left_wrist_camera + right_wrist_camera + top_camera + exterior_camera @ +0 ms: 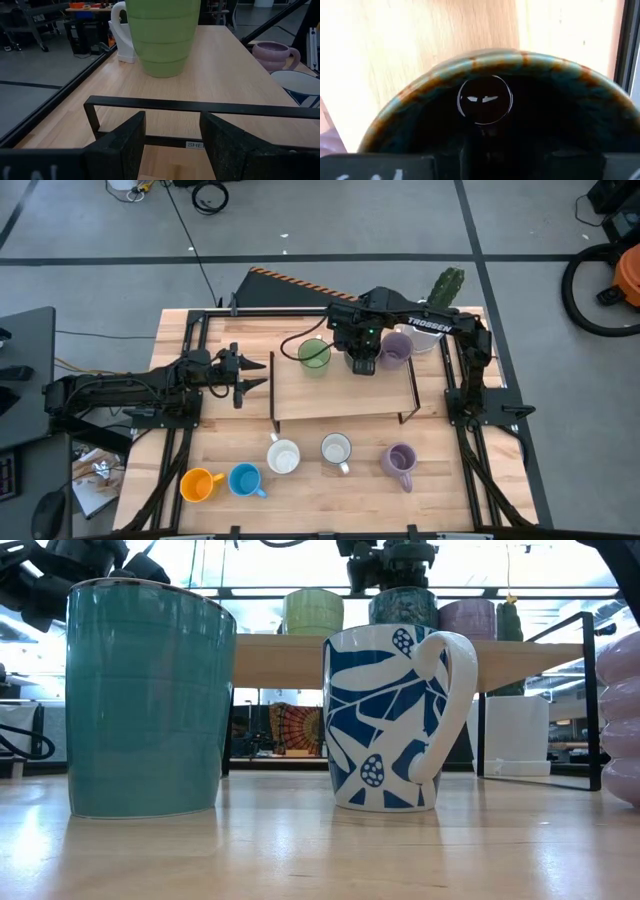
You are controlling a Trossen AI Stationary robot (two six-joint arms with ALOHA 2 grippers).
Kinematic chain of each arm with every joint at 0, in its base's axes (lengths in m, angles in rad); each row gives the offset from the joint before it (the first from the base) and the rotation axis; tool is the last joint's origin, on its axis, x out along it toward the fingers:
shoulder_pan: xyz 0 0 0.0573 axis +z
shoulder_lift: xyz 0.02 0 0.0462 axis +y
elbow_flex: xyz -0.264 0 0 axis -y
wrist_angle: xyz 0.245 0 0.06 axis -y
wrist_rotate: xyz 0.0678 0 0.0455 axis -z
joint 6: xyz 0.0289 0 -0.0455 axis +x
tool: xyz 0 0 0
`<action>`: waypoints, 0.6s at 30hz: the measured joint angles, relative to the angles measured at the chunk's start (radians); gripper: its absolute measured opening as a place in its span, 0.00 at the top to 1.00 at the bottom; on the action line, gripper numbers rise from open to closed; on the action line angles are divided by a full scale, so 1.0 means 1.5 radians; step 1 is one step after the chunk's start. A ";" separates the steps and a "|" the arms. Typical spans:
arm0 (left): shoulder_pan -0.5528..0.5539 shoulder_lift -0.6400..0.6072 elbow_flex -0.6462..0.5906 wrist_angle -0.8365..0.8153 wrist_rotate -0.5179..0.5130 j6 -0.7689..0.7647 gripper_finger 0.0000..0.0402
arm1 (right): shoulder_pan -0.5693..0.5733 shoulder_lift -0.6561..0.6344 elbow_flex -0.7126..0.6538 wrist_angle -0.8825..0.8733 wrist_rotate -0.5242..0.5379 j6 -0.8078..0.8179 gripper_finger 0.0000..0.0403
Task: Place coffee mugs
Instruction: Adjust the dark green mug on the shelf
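On the raised wooden shelf [340, 395] stand a green mug [314, 355] and a lavender mug [397, 348]. Between them is a dark brown mug [402, 606] with a teal-brown rim, and my right gripper [362, 363] is shut on it from above. Whether the mug's base touches the shelf, I cannot tell. My left gripper [172, 130] is open with nothing between its fingers, level at the shelf's left end. On the table in front stand an orange mug [200, 484], a blue mug [245, 480], two white mugs [283, 456] [336, 450] and another lavender mug [400, 463]. My right gripper comes at the dark brown mug from above, pointing down, at the rim's edge [395, 125] nearest its wrist camera. The gripper's own body hides the place of contact. The mug hangs upright, its mouth up, below the fingers.
A white pot with a green cactus [443, 300] stands behind the shelf at the far right. The shelf's black end frame [200, 106] runs just ahead of my left gripper's fingers. Bare table lies under and in front of the shelf.
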 joint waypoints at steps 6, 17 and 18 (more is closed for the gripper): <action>0.000 0.000 0.000 0.001 0.000 0.000 0.52 | 0.007 0.000 0.035 0.000 0.015 0.002 0.68; 0.000 0.000 0.000 0.000 0.000 0.000 0.52 | 0.010 -0.035 0.058 0.000 0.016 0.010 0.68; 0.000 0.000 0.000 0.000 0.000 0.000 0.52 | 0.010 -0.042 0.058 0.000 0.016 0.011 0.68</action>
